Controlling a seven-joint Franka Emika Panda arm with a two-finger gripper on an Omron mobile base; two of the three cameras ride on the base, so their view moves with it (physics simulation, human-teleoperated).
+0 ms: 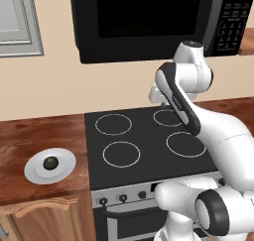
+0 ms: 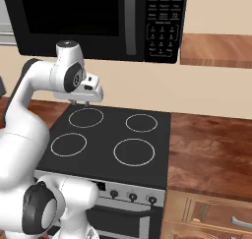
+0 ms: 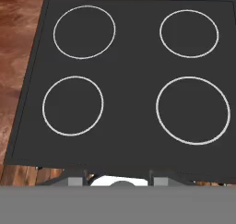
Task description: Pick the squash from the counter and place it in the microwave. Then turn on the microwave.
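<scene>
Stovetop (image 3: 129,89) sits under gripper (image 3: 117,178), fingers apart, nothing between them. Squash (image 1: 50,162) on white plate (image 1: 34,173) at 9 o'clock; microwave (image 1: 149,17) at 12.

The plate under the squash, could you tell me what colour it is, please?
The plate is plain white, clearest in the left base view.

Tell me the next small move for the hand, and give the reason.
Probably draw the hand back and to the right, to get at the microwave's door. The squash sits untouched on a white plate on the counter left of the stovetop, while the hand hangs over the back burners with nothing between its fingers. The microwave comes first: its door is shut and must be opened before the squash can go in.
</scene>
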